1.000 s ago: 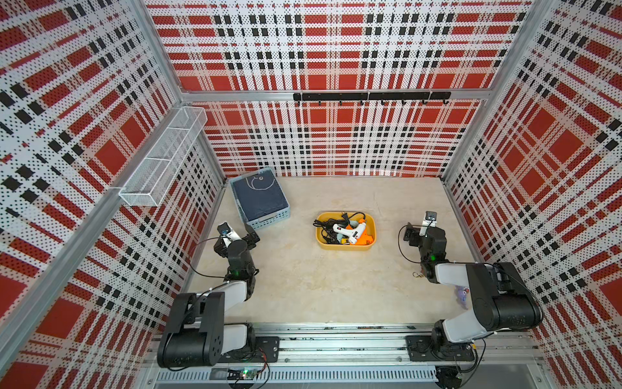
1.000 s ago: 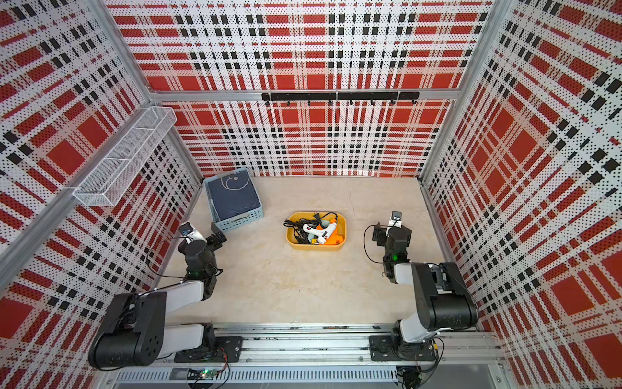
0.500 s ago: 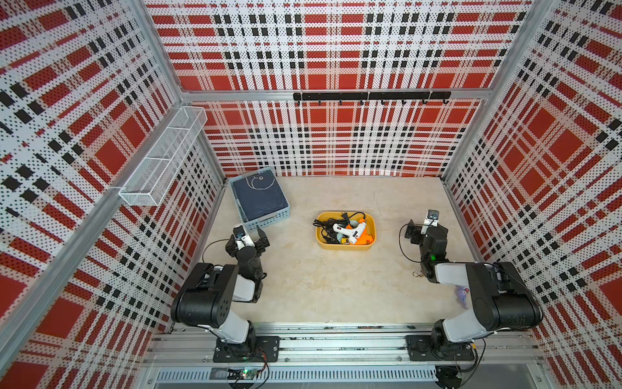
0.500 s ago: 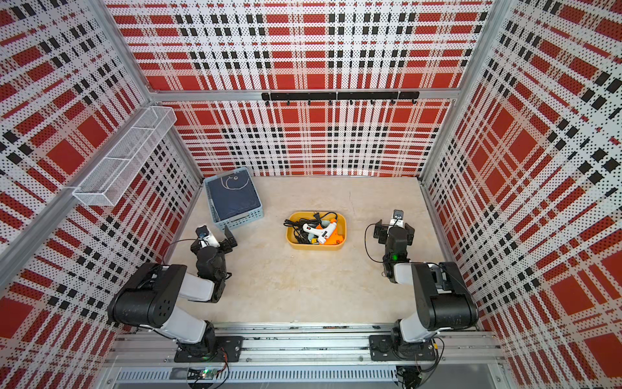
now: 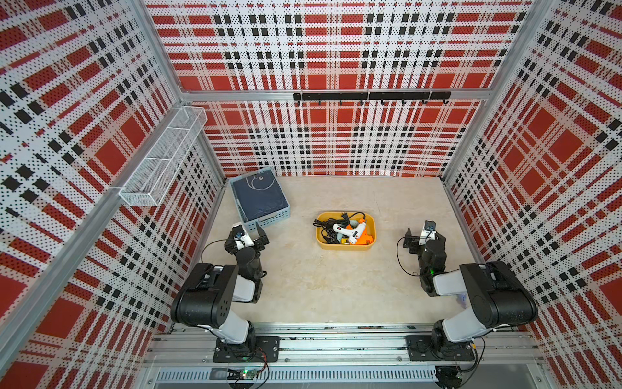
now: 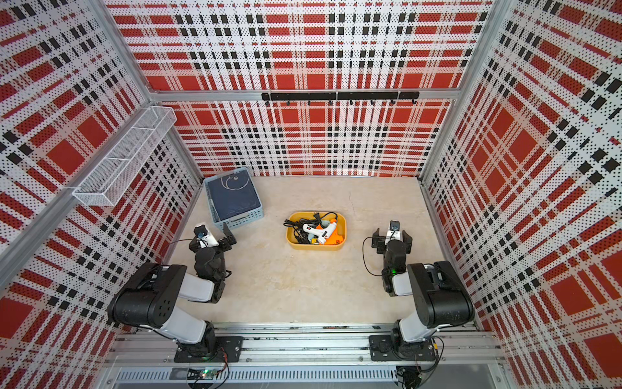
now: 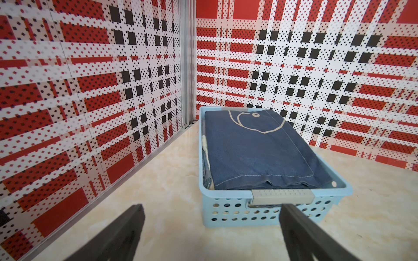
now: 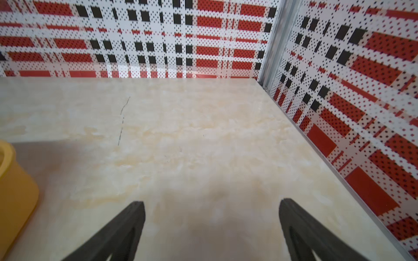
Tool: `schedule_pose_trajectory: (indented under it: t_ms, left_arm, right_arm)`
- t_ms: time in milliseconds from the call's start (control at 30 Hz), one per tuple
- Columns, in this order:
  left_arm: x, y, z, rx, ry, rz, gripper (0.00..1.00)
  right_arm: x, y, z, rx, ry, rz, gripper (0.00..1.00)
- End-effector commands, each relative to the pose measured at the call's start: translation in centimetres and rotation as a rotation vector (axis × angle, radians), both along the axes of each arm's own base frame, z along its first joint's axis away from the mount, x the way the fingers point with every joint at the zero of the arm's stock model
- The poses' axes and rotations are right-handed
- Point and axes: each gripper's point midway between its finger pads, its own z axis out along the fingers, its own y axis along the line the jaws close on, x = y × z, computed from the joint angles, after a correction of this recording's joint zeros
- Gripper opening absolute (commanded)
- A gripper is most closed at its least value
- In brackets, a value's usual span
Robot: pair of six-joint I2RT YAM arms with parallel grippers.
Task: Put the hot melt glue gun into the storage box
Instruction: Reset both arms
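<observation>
White-orange plastic glue gun [image 5: 348, 232] sits inside my shallow yellow plastic tub [image 5: 346, 248], so left gripper [image 7: 210, 210] and right gripper [image 8: 211, 205] gape empty.

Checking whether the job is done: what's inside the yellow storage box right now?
The white-and-orange glue gun lies inside the storage box, together with a tangled black cord. They cover most of the box floor, so anything beneath them cannot be seen.

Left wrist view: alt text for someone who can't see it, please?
A pale blue perforated plastic basket holding a folded dark blue cloth sits on a cream tabletop by a corner of red, white and black plaid walls. The black-fingered left gripper stands open in front.
</observation>
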Motion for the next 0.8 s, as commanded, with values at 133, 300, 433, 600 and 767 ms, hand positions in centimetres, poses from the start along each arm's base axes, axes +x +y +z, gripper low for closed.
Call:
schedule_pose_trajectory:
  t_ms: [133, 300, 433, 600, 767]
  left_arm:
    - [-0.05, -0.19, 0.53, 0.008, -0.021, -0.008, 0.99]
    - [-0.02, -0.19, 0.58, 0.008, -0.022, -0.008, 0.99]
    - [-0.02, -0.21, 0.58, 0.009, -0.022, -0.009, 0.99]
    - [-0.03, -0.23, 0.54, 0.008, -0.021, -0.009, 0.99]
    - [0.02, -0.19, 0.56, 0.008, -0.022, -0.007, 0.99]
  right_arm:
    - [0.4, -0.29, 0.89, 0.027, -0.031, -0.005, 1.0]
    - [0.41, -0.25, 0.9, 0.026, -0.033, -0.003, 1.0]
    - [0.45, -0.22, 0.84, 0.026, -0.03, -0.001, 1.0]
    - [0.63, -0.27, 0.82, 0.033, -0.027, 0.003, 1.0]
    - [0.48, -0.23, 0.89, 0.031, -0.032, 0.005, 1.0]
